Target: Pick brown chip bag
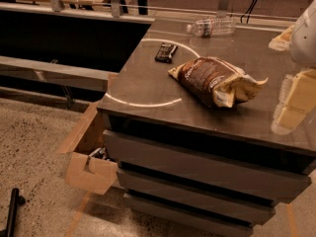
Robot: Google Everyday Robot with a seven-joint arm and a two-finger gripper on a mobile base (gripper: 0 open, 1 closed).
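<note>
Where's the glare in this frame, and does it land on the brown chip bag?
Camera view: dim, warm light overall. A thin bright arc of glare curves over the counter top, passing the black bar and running left of the brown chip bag, not across it. The water bottle glints at the back. The tool, at the right edge, is the palest patch.

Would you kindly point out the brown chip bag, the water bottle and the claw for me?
brown chip bag (207, 80), camera view, dark middle panel.
water bottle (213, 26), camera view, clear body.
claw (291, 105), camera view, pale lower end, at the right edge.
</note>
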